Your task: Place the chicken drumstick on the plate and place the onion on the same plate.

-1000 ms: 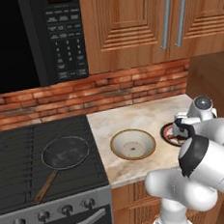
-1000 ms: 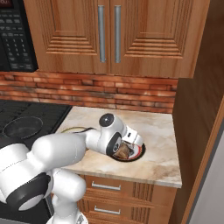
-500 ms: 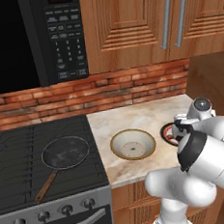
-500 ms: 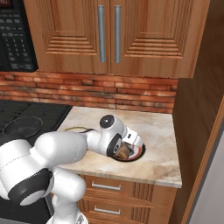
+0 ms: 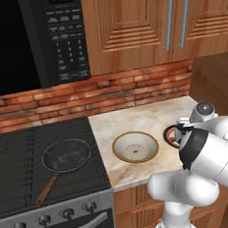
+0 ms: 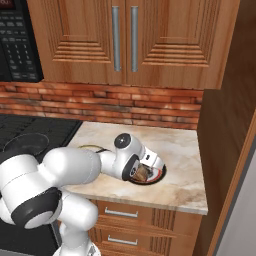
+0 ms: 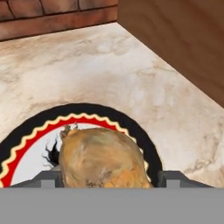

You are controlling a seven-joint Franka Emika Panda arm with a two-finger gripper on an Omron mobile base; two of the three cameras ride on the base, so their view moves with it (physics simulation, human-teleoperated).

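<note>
The plate (image 7: 133, 127), black-rimmed with a red ring and a white centre, lies on the marble counter close under my gripper (image 7: 111, 177). A lumpy golden-brown piece, which looks like the chicken drumstick (image 7: 103, 157), fills the gap between my two fingers, just above the plate's centre. From the right base view, the gripper (image 6: 143, 173) hangs low over the plate (image 6: 159, 173) with the brown piece in it. My forearm covers most of the plate (image 5: 168, 130) in the left base view. The onion is hidden.
A tan bowl (image 5: 135, 146) with a cream inside stands just left of the plate. A frying pan (image 5: 65, 155) rests on the black stove (image 5: 21, 154). A wooden side wall (image 7: 175, 39) rises right of the plate, and a brick backsplash (image 6: 125, 107) runs behind.
Almost nothing differs. The gripper stays over the plate with the brown piece between its fingers, and the arm has shifted only very slightly.
</note>
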